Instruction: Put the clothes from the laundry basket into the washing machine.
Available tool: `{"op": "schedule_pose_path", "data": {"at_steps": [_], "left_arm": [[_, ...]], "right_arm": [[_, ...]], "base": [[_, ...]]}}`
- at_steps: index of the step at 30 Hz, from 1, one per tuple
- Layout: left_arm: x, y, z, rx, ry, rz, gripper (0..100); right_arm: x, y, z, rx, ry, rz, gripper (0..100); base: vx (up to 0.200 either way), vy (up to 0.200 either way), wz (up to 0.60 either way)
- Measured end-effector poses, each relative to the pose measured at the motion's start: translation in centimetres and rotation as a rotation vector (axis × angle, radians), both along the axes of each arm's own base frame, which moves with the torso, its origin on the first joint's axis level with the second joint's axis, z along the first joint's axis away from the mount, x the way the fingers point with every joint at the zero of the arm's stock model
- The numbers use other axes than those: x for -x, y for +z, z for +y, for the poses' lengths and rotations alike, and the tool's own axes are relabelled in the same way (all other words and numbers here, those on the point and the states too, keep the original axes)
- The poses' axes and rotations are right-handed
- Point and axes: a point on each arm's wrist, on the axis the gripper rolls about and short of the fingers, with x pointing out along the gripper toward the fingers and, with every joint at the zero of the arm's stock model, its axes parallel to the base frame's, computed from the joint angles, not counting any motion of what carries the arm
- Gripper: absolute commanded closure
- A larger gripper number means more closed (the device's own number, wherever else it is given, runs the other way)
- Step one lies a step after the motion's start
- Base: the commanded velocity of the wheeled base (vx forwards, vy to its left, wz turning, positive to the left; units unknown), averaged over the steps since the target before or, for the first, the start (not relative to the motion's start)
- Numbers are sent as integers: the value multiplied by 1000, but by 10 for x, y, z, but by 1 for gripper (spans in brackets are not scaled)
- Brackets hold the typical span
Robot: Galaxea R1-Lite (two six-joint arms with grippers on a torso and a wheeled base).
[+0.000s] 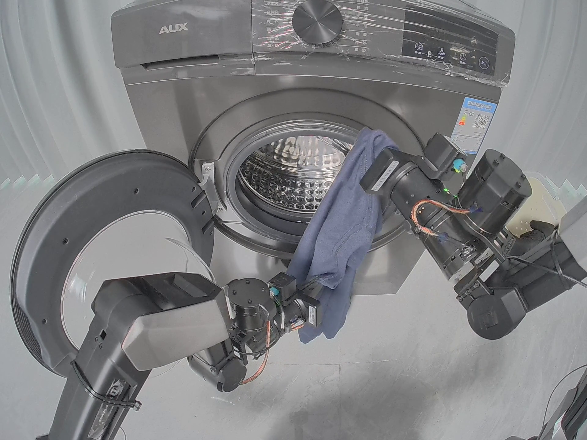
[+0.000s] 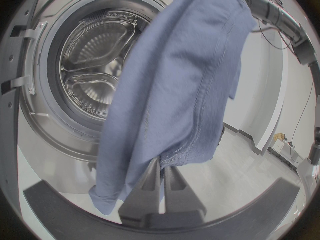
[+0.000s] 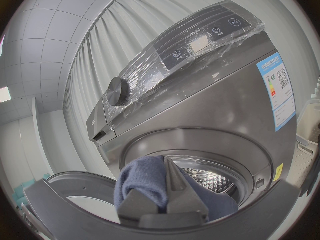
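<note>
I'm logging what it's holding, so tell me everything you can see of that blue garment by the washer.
The blue garment is soft, slate-blue knit fabric with a stitched seam and hemmed edge. It hangs creased before the washing machine's open drum mouth, toward its right side, not yet inside. The right gripper pinches its upper end, the left gripper its lower hem; a loose end dangles below.

A brand logo (image 1: 173,29) stands on the washing machine (image 1: 171,111) drawer front, up-left of the right gripper (image 3: 156,184). A blue energy label (image 1: 476,123) with QR code sits right of it. White icons mark the control panel (image 1: 449,53) above.
</note>
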Motion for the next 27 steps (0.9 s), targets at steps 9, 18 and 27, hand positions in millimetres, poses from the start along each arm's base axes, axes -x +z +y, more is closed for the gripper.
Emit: {"op": "schedule_pose_path", "data": {"at_steps": [9, 18, 27], "left_arm": [[32, 41, 24, -18, -42, 19, 100], [70, 88, 84, -17, -71, 40, 100], [70, 135, 124, 90, 8, -42, 100]], "right_arm": [[10, -11, -27, 47, -20, 50, 100], [34, -34, -62, 111, 8, 135, 100], [46, -56, -91, 212, 59, 175, 100]], "base": [[0, 0, 0], [0, 0, 0], [0, 0, 0]]}}
